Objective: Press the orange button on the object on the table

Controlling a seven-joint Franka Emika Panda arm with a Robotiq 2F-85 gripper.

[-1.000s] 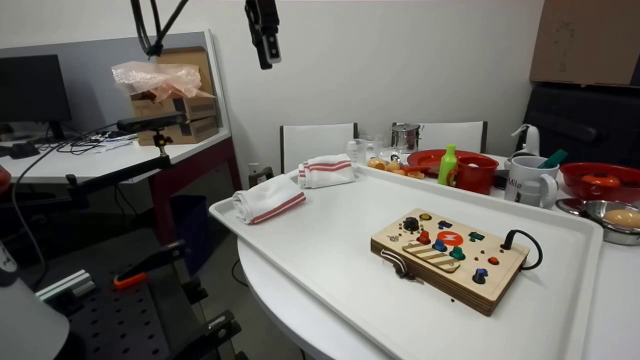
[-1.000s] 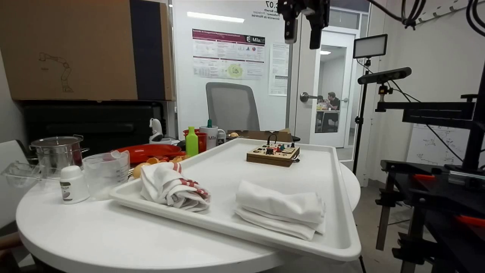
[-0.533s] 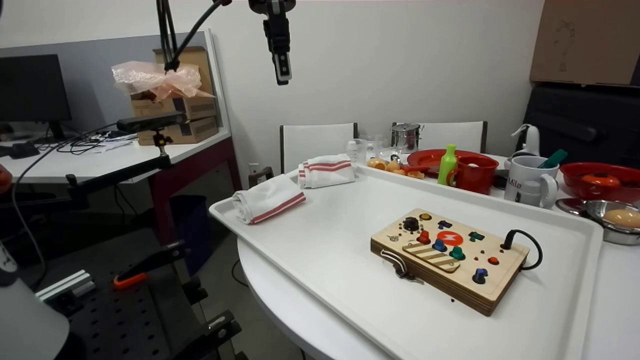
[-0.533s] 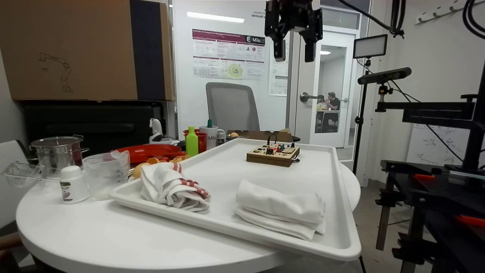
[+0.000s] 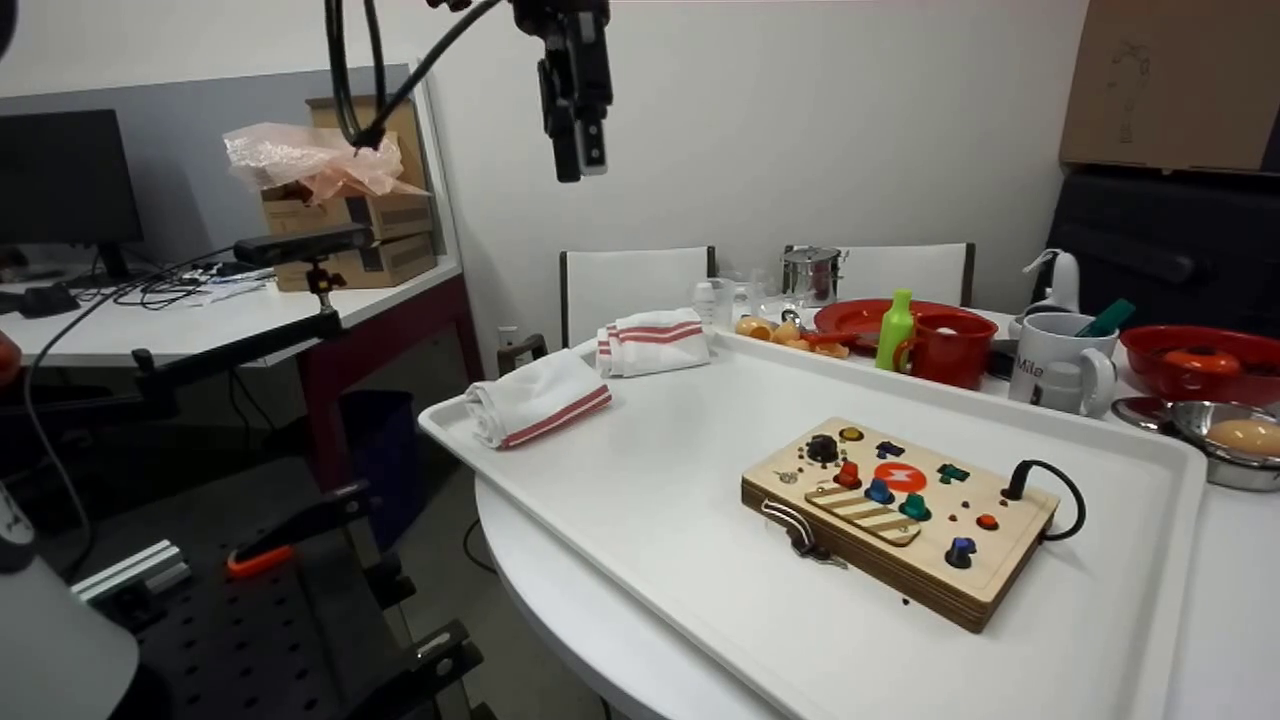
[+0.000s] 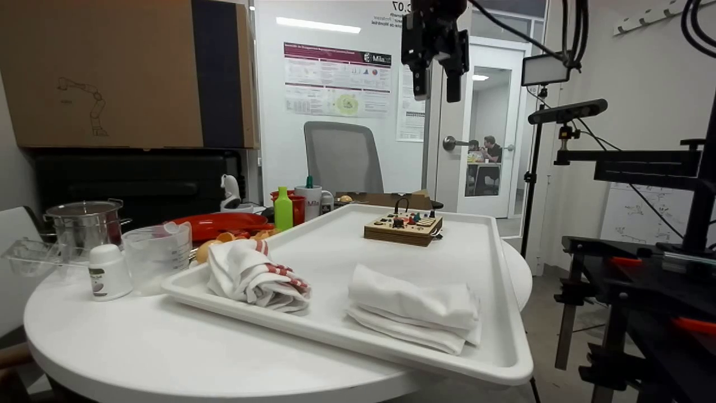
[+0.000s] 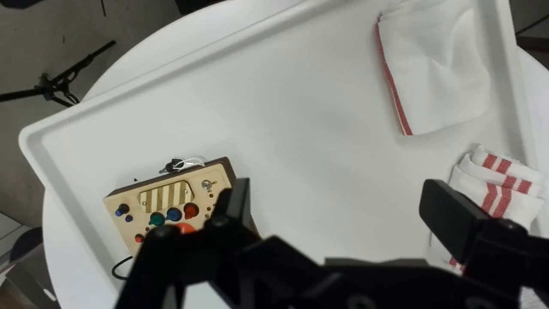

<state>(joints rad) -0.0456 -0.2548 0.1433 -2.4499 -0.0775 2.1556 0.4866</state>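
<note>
The rectangular light-wood board (image 5: pixel 938 508) lies flat, face up, on the white, rimmed worktop (image 5: pixel 660 480). The round orange button (image 5: pixel 987 521) sits on its top face, near one short edge.

There was one gripper (image 6: pixel 437 96) with two fingers (image 6: pixel 453 88), one table (image 6: pixel 196 352), one tray (image 5: pixel 680 480) and two towels (image 5: pixel 540 400). One board (image 5: pixel 932 524) was counted, and on it one orange button (image 5: pixel 987 522), one yellow button (image 5: pixel 850 433), one black knob (image 5: pixel 822 448), one red knob (image 5: pixel 847 475) and one green knob (image 5: pixel 914 506). Then there were two mugs (image 5: pixel 950 355), two red dishes (image 5: pixel 1250 382), one green bottle (image 5: pixel 895 335), one pot (image 6: pixel 86 225), one jug (image 6: pixel 156 249), one monitor (image 5: pixel 65 180) and two posters (image 6: pixel 338 81). Two white chairs (image 5: pixel 640 295) showed in an exterior view, and one grey chair (image 6: pixel 344 159) in an exterior view
</note>
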